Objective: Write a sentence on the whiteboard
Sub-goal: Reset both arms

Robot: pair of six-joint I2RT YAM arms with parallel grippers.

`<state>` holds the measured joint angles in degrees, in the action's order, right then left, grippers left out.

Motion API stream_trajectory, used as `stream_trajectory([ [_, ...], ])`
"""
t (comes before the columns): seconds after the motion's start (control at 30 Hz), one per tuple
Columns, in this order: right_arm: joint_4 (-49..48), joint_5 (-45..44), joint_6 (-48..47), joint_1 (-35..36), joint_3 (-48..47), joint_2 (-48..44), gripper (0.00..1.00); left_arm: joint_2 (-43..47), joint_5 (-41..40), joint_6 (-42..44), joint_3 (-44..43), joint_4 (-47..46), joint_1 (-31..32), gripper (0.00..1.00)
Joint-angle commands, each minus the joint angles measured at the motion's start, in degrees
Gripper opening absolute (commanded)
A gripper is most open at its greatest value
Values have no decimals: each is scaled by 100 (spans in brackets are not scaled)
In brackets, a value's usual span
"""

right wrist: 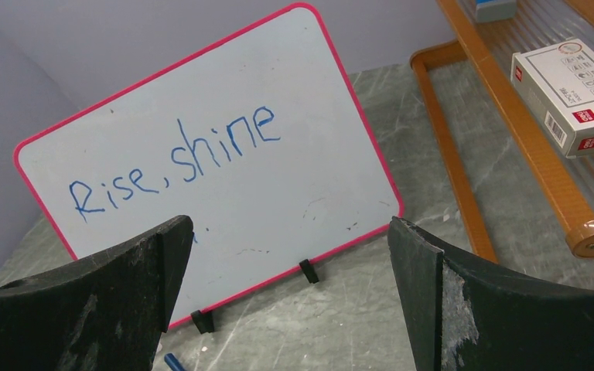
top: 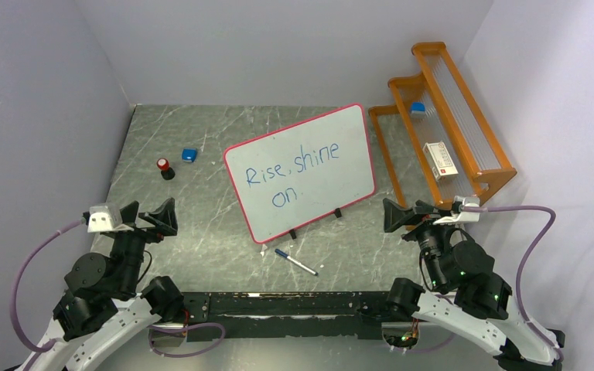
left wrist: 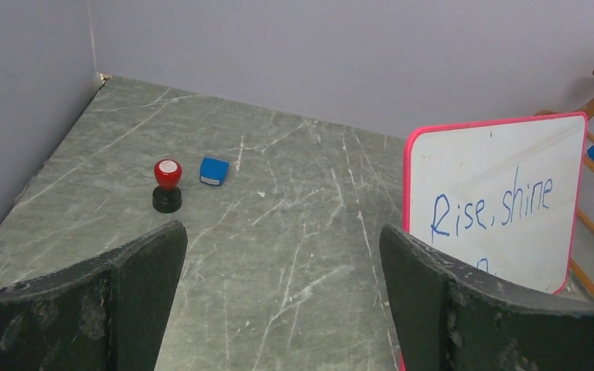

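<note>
Your left hand [left wrist: 282,232] and right hand [right wrist: 290,228] hang released, empty, lower frame; whiteboard [top: 332,185] at centre shows the sentence [top: 292,165].

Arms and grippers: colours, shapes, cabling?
The left arm and right arm match: black joint housings, white lower links. A lilac cable loops to a white camera block at each wrist. The left gripper and right gripper carry broad black fingers, scuffed whitish. Small green lights glow on the right arm.
</note>
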<state>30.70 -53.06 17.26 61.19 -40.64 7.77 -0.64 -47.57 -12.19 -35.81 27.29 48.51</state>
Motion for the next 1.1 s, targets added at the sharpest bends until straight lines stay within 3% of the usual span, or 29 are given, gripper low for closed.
stream_trajectory([
  [0.0,-39,-112,-4,-10,42,-10,100,3,53,161,73,-212,-76,97],
  [0.57,-186,157,-248,-10,89,23,100,-2,123,171,74,-224,-122,98],
  [1.07,-331,1003,-716,-10,-47,403,100,-17,158,158,74,-217,-197,97],
])
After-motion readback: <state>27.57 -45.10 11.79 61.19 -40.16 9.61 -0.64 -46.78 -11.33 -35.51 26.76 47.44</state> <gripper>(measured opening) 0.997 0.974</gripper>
